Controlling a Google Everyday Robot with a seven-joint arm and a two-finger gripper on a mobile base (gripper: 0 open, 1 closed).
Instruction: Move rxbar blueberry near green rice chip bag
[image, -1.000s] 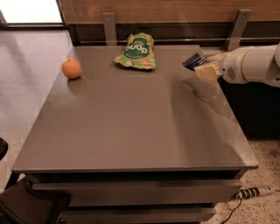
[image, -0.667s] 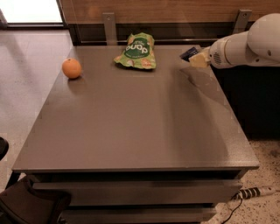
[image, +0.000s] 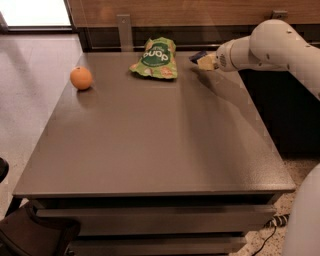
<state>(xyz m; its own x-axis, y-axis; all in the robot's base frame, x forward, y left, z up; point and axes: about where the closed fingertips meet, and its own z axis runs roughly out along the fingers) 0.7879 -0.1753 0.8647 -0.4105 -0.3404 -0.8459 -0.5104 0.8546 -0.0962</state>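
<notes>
Gripper (image: 204, 61) seemingly pinches dark-navy rxbar blueberry (image: 196, 56); just beside green rice chip bag (image: 155, 57).

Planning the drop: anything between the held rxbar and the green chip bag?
Nothing visible. The tool, far right above the table, holds the rxbar blueberry just right of the green rice chip bag.

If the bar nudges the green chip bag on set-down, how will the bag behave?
The green rice chip bag looks crinkled, so probably light, sliding or crumpling easily. It lies flat, unlikely to tip. The gripper, holding the rxbar blueberry, is just right of it.
</notes>
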